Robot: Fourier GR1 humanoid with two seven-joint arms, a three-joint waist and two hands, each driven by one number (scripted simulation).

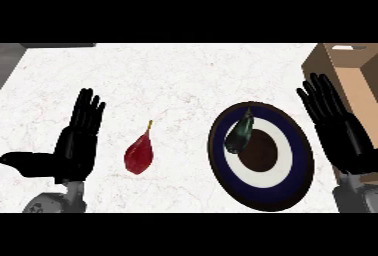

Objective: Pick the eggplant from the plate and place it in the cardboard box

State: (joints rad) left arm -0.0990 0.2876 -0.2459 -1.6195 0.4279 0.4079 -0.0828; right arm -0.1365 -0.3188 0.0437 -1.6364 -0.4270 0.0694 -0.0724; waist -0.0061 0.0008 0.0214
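A dark, glossy eggplant (241, 133) lies on the upper left part of a round plate (289, 185) with a navy rim, a white ring and a brown centre. The cardboard box (353, 75) stands at the right edge of the counter, behind my right hand. My right hand (341, 132) is open with straight fingers, just right of the plate and apart from the eggplant. My left hand (77, 142) is open too, fingers up, resting at the left with its thumb pointing outward.
A red pepper (139, 152) with a thin yellowish stem lies on the white marbled counter (177, 80) between my left hand and the plate. A grey edge shows at the top left corner.
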